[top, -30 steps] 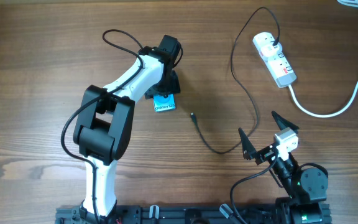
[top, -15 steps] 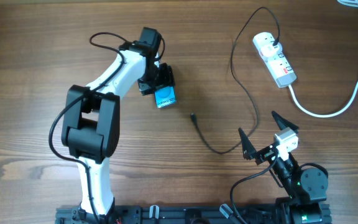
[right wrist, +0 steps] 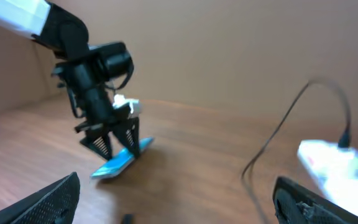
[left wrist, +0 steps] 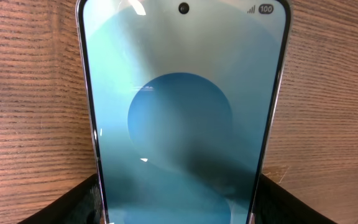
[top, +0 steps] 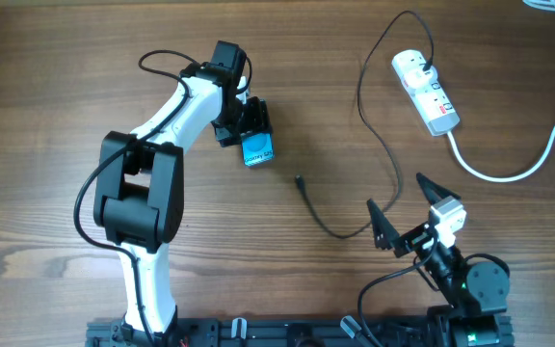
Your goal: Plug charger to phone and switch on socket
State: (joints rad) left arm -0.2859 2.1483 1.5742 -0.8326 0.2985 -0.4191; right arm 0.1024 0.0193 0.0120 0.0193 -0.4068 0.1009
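Observation:
My left gripper (top: 249, 130) is shut on the phone (top: 257, 150), teal screen up, holding it by its sides near the middle over the table's upper middle. The phone fills the left wrist view (left wrist: 182, 112) between the two black fingers. The charger cable (top: 379, 135) runs from the white socket (top: 426, 92) at the upper right down to its plug tip (top: 299, 179), which lies on the wood right of the phone. My right gripper (top: 399, 214) is open and empty near the front right, beside the cable's low loop. The right wrist view shows the phone (right wrist: 120, 160) and the blurred socket (right wrist: 334, 163).
The socket's thick white cord (top: 538, 145) curves off the right edge. The wooden table (top: 66, 96) is bare at the left. The arm bases stand at the front edge.
My left gripper moved the phone only slightly about a second ago, then held nearly still. The right gripper shifted slightly.

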